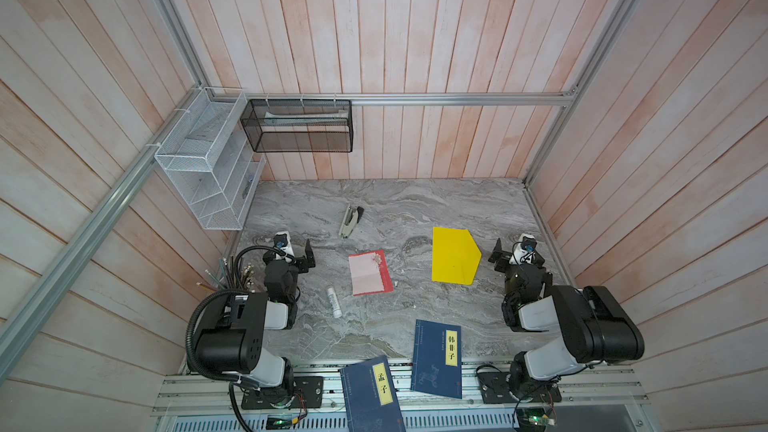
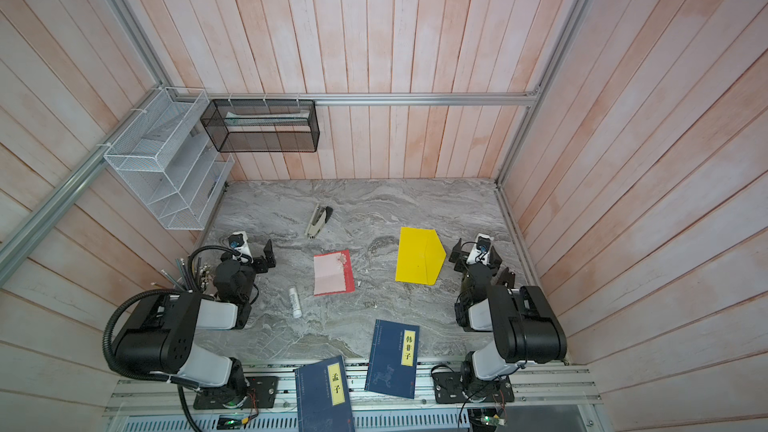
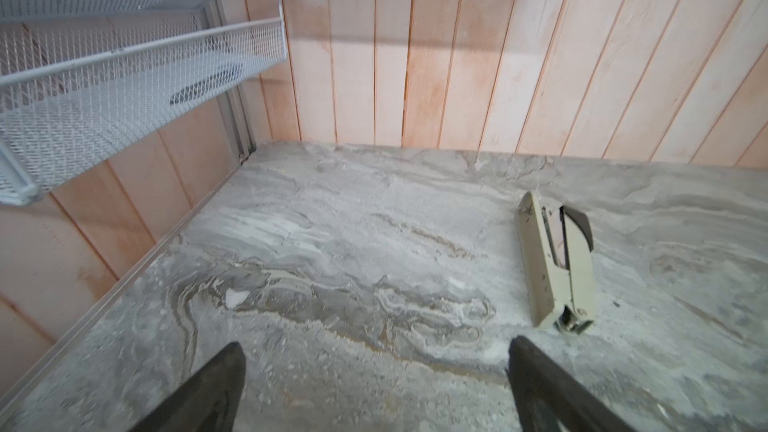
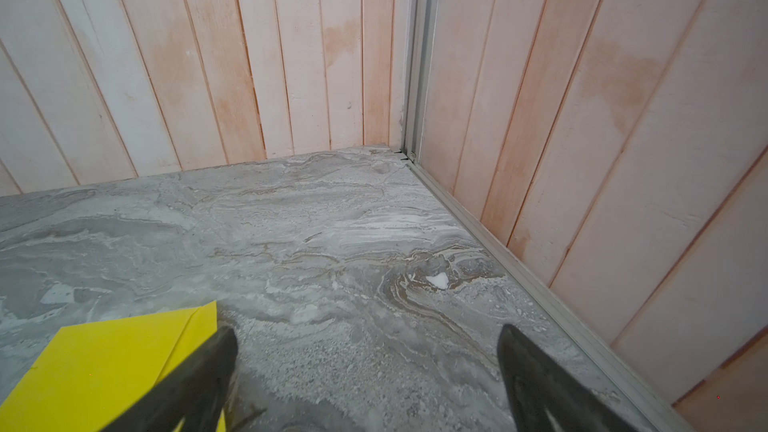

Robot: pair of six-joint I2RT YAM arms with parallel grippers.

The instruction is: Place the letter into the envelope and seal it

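Note:
The letter (image 1: 370, 272) (image 2: 332, 272), a pale pink sheet with a red edge, lies flat at the middle of the marble table. Right of it lies the bright yellow envelope (image 1: 453, 255) (image 2: 419, 255), its tapered flap pointing right. My left gripper (image 1: 289, 254) (image 2: 250, 255) (image 3: 376, 367) hovers open at the table's left, well apart from the letter, nothing between its fingers. My right gripper (image 1: 517, 255) (image 2: 480, 261) (image 4: 368, 359) is open just right of the envelope's flap. In the right wrist view a corner of the envelope (image 4: 104, 363) shows beside one finger.
A beige stapler (image 1: 350, 221) (image 3: 557, 259) lies behind the letter, a white glue stick (image 1: 334, 302) in front and left of it. Two dark blue books (image 1: 438, 359) (image 1: 372, 394) overhang the front edge. A pencil holder (image 1: 232, 274) stands behind the left arm. Wire racks (image 1: 208, 160) (image 1: 297, 126) hang at the back left.

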